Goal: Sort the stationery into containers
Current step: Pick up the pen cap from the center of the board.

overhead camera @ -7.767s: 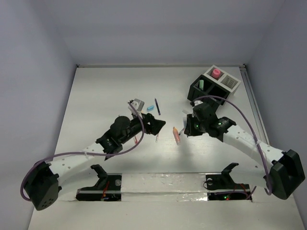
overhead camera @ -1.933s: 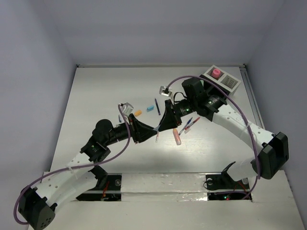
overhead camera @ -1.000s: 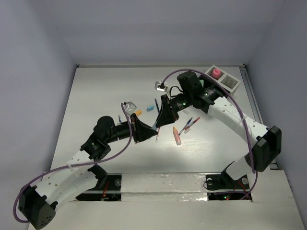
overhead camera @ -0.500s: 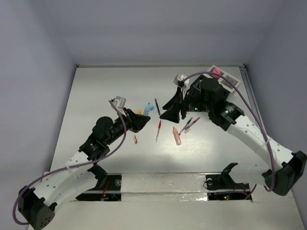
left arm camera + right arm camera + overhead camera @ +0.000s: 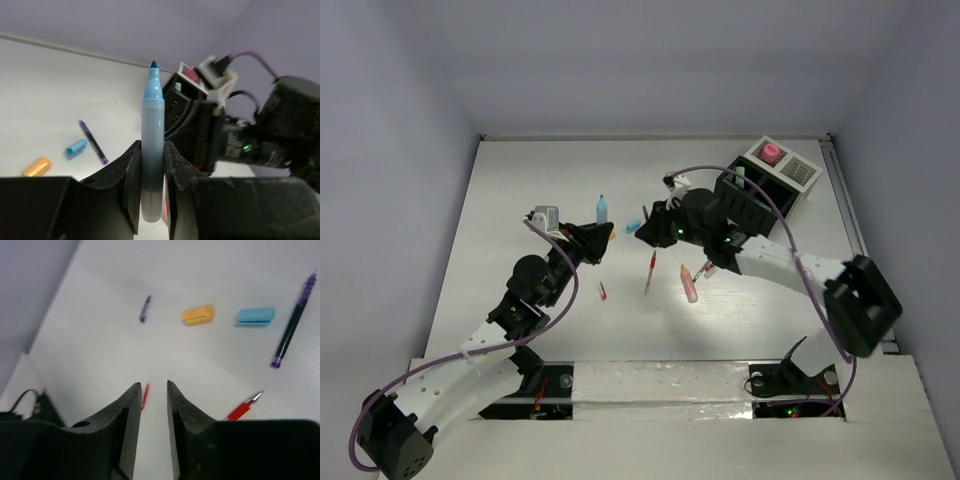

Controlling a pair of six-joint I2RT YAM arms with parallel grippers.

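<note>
My left gripper point(image 5: 152, 150) is shut on an uncapped teal marker point(image 5: 152, 107), which points up; from above the marker point(image 5: 602, 208) sticks out past the gripper point(image 5: 595, 234). The right gripper point(image 5: 153, 385) is open and holds nothing, hovering well above the table beside a teal cap point(image 5: 255, 315), an orange cap point(image 5: 197, 314) and a dark blue pen point(image 5: 292, 325). A red pen point(image 5: 650, 272) and a peach marker point(image 5: 689, 283) lie mid-table. The black organizer point(image 5: 757, 196) with its white section point(image 5: 798, 172) holds a pink-capped bottle point(image 5: 771, 152).
A small red piece point(image 5: 603, 291) lies near the left arm, and a small dark blue piece point(image 5: 144, 308) lies further left. More pens point(image 5: 710, 266) lie under the right forearm. The purple cables loop above both arms.
The left gripper has drawn back to the left and tipped the teal marker upward. The right arm has swung left, its gripper now near the teal cap.
</note>
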